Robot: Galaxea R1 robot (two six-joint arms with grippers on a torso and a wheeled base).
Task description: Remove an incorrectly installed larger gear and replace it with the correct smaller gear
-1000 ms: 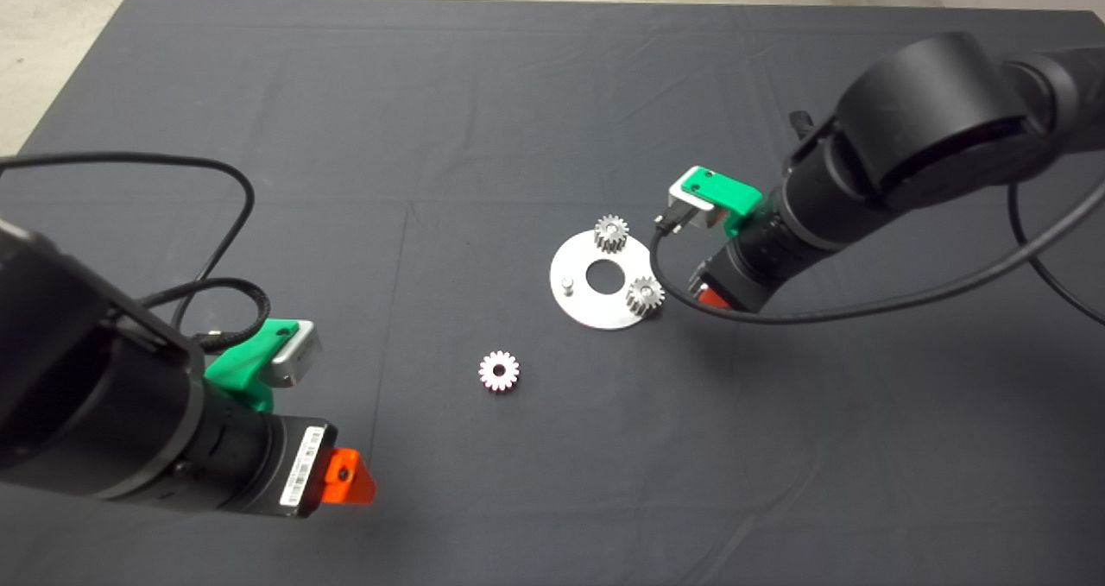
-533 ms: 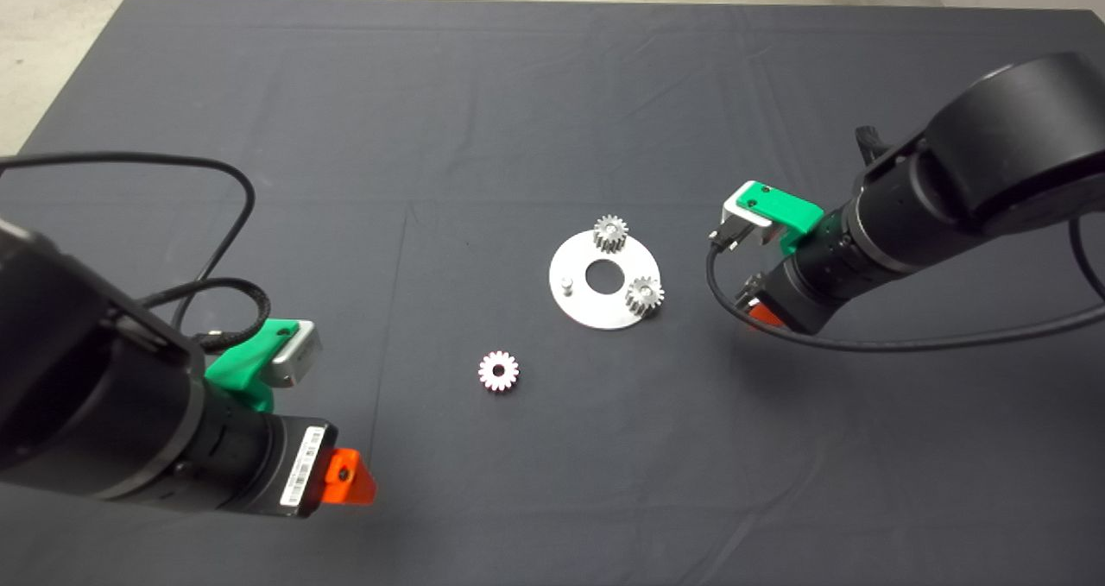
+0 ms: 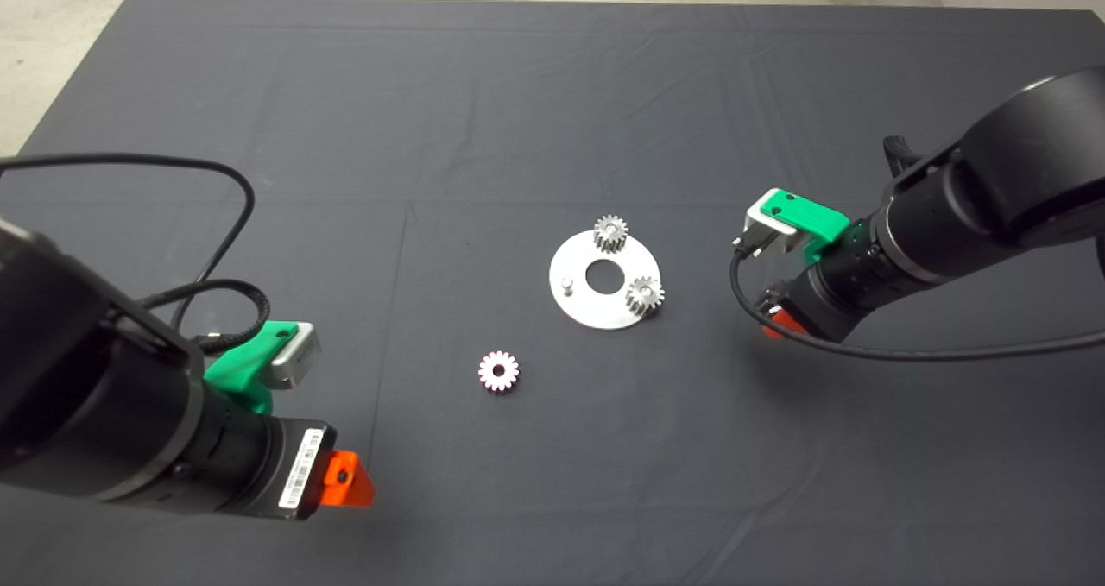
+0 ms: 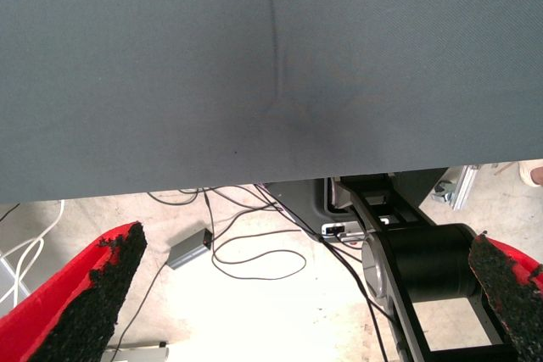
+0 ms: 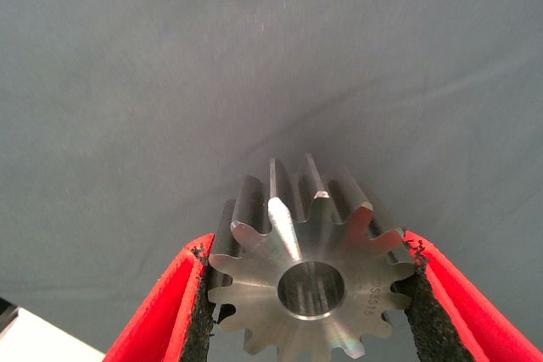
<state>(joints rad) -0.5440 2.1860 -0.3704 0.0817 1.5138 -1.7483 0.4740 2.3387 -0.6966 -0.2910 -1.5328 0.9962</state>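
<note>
The larger gear, shiny steel with a round centre hole, is clamped between the red fingers of my right gripper above bare mat. In the head view that gripper hangs to the right of the round silver plate, and the arm hides the gear. The smaller gear, pale with a dark hole, lies flat on the mat to the lower left of the plate. A bare peg stands on the plate's left side. My left gripper waits at the lower left, fingers wide apart and holding nothing.
Two small silver gears sit on the plate around its centre hole. The left wrist view shows the mat's edge, with floor cables and robot base parts beyond it. A black cable loops from each arm.
My right arm has drawn away to the right and slightly towards the near edge, away from the plate, with the larger gear in its grip. The left arm has not moved.
</note>
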